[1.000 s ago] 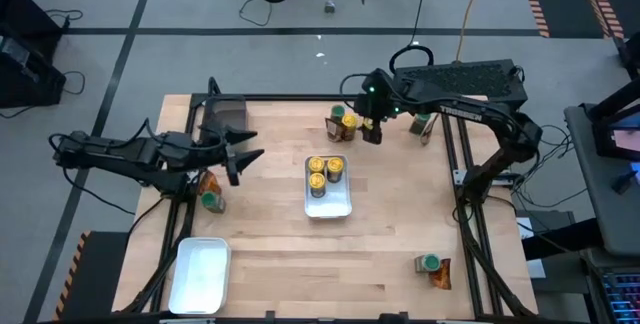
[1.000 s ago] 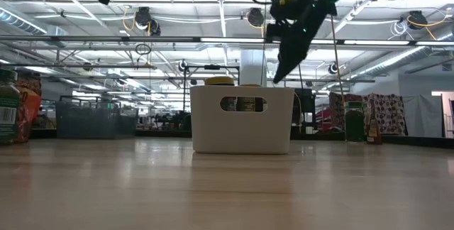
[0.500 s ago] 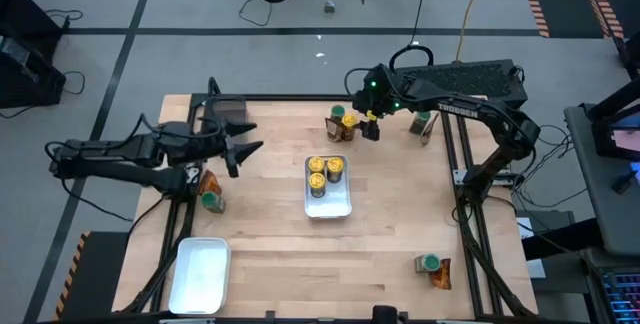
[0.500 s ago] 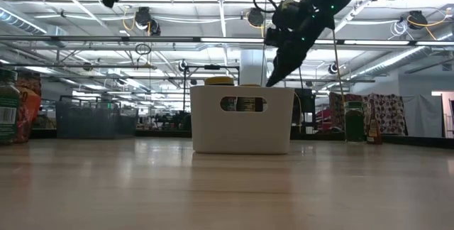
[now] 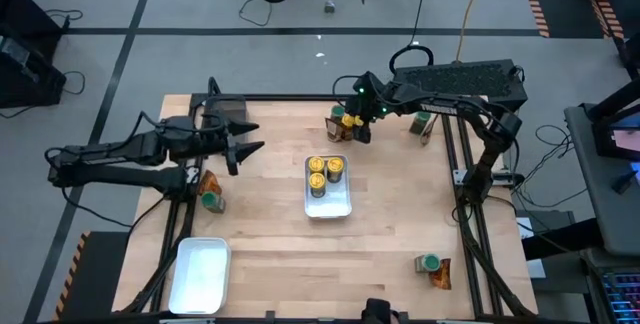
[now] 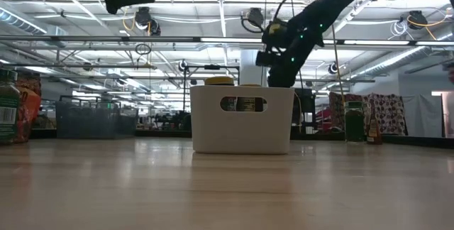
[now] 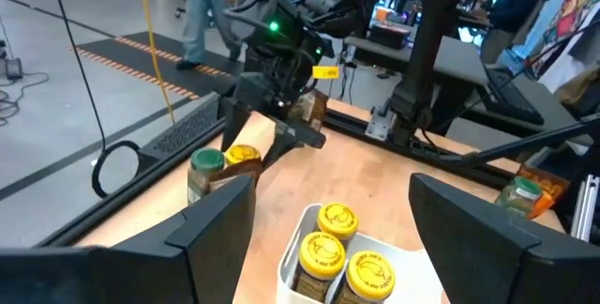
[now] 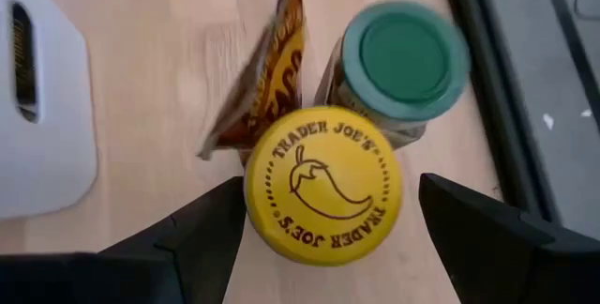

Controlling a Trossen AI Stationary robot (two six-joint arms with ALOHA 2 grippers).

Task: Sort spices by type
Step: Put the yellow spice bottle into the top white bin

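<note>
A yellow-lidded spice jar stands at the table's far edge, beside a green-lidded jar and an orange-brown packet that leans against them. My right gripper hangs open above the yellow lid, slanting down, one finger on either side without touching it; in the high view it is over that jar. Three yellow-lidded jars stand in the white tray at the table's middle. My left gripper waits open, high over the table's left part.
A dark bin sits at the far left and a second white tray at the near left. Green-lidded jars with packets stand at the left edge, the far right and the near right.
My right gripper has come down and a little toward the table's left, onto the yellow-lidded jar at the far edge, staying open. My left gripper has swung slightly toward the far edge, still open and high.
</note>
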